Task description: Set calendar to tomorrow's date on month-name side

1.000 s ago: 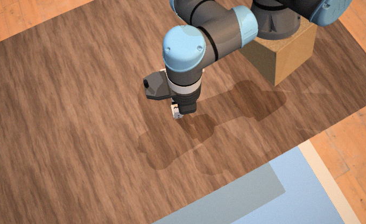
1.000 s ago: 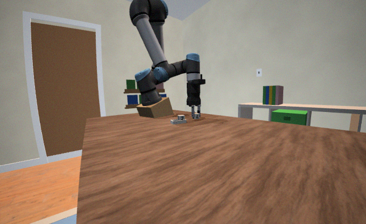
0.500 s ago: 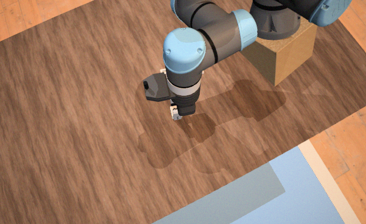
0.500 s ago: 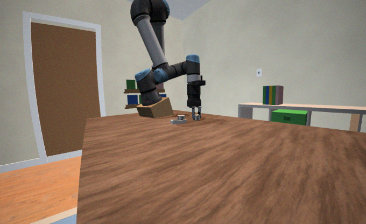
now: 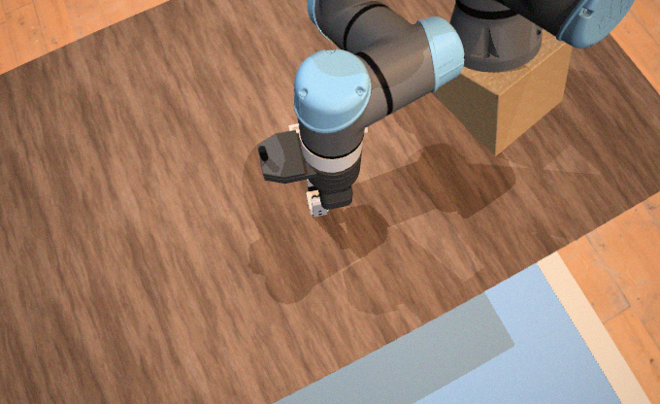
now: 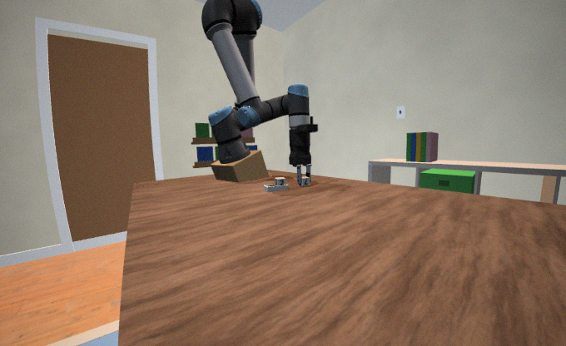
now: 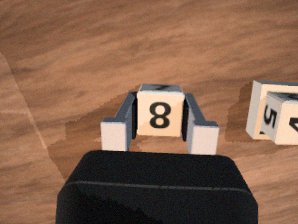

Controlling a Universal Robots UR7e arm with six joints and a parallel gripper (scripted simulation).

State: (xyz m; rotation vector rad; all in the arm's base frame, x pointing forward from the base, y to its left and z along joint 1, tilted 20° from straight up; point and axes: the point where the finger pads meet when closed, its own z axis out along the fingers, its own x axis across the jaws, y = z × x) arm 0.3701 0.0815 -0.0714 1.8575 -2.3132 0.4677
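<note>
My gripper (image 7: 160,106) is shut on a cream date cube (image 7: 160,113) whose face towards the wrist camera shows an upright 8. In the exterior view the gripper (image 6: 303,178) holds this cube (image 6: 305,181) low, at or just above the table top; I cannot tell whether it touches. The grey tray (image 6: 275,187) lies flat to its left with the other cube (image 6: 280,181) standing in it. In the wrist view the tray and that cube (image 7: 274,119) are at the right edge, with the digits 5 and 4 showing. In the top view the arm hides the tray, and only a corner of the held cube (image 5: 310,205) shows.
The arm's wooden base block (image 5: 508,95) stands on the table behind the gripper. A blue and grey mat (image 5: 473,351) lies on the floor off the table's edge. Shelves with books stand far off by the walls.
</note>
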